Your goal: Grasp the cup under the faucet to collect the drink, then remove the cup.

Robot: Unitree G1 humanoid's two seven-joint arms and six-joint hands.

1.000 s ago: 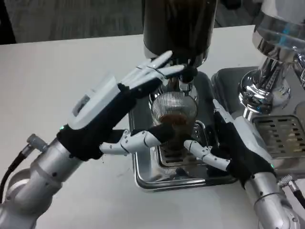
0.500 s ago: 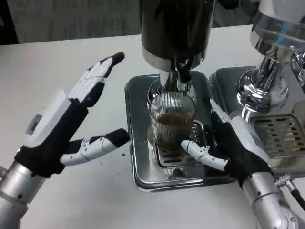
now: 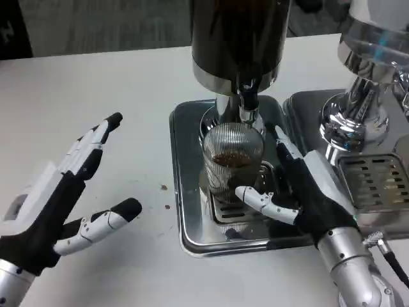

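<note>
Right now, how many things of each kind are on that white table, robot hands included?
Robot hands: 2, the left hand open over the table, the right hand beside the cup
Cups: 1, the ribbed cup under the faucet
Drink dispensers: 2, dark dispenser and chrome dispenser
Drip trays: 2, first tray, second tray
Total: 7

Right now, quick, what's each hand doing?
Left hand: open, holding nothing, over the table.
Right hand: beside the cup under the faucet; whether it grips the cup cannot be told.
</note>
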